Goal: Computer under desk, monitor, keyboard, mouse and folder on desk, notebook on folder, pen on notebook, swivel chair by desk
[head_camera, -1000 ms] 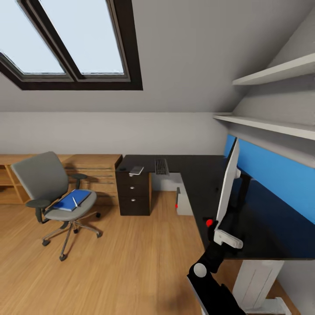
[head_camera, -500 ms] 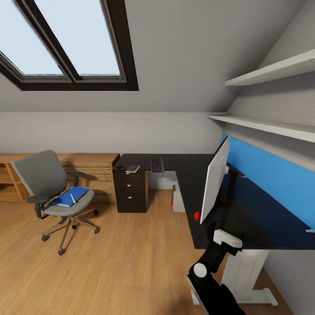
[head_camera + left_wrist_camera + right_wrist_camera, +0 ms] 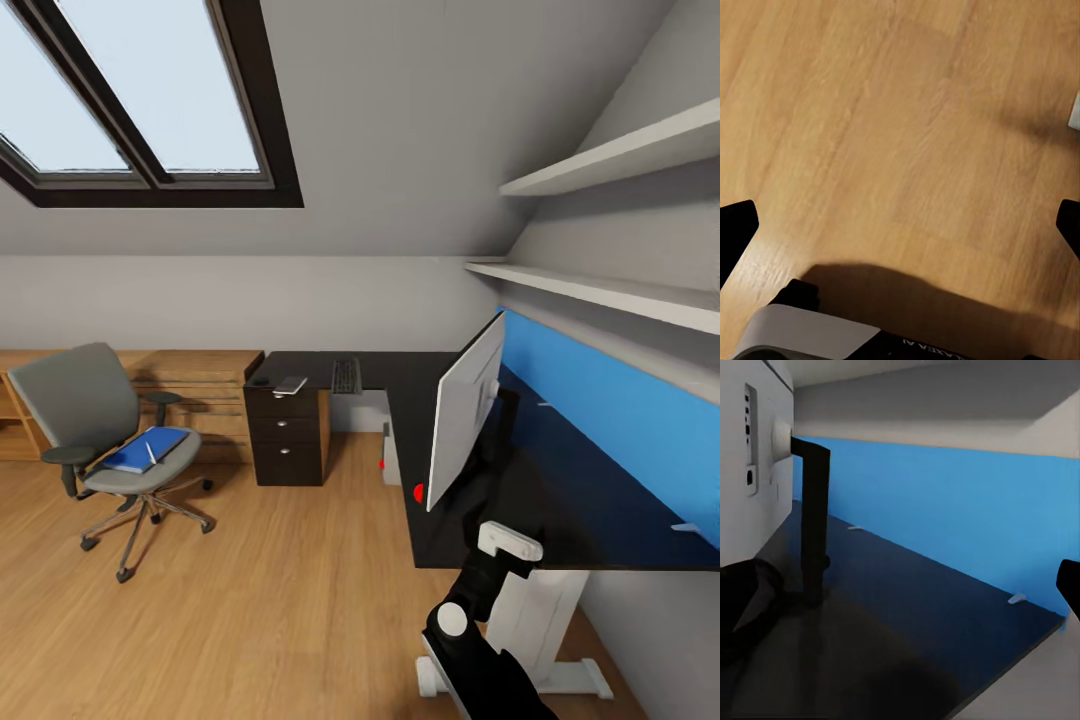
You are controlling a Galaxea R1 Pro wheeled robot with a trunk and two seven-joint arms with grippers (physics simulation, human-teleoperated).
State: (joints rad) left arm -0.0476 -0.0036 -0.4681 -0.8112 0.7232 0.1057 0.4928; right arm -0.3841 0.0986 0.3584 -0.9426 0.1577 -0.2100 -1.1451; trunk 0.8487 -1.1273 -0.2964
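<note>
The white monitor (image 3: 462, 418) stands on the black L-shaped desk (image 3: 560, 510), close to its front edge; its stand (image 3: 814, 521) is seen from the right wrist. The keyboard (image 3: 346, 376), a light notebook (image 3: 291, 385) and a small dark mouse (image 3: 261, 381) lie on the desk's far wing. On the grey swivel chair (image 3: 80, 405), apart from the desk, rest the blue folder (image 3: 145, 450) and the pen (image 3: 150, 453). The computer (image 3: 390, 455) sits under the desk. My right gripper (image 3: 907, 592) is open over the desktop beside the monitor. My left gripper (image 3: 900, 225) hangs open over the floor.
A dark drawer unit (image 3: 286, 435) stands under the desk's left end, with a low wooden cabinet (image 3: 200, 395) behind the chair. Two white shelves (image 3: 610, 290) and a blue panel (image 3: 620, 400) line the right wall. Wooden floor (image 3: 270, 590) spreads between chair and desk.
The whole picture has slid left, so the camera has moved. The monitor now shows more of its broad side. My right arm keeps its place at the bottom of the view.
</note>
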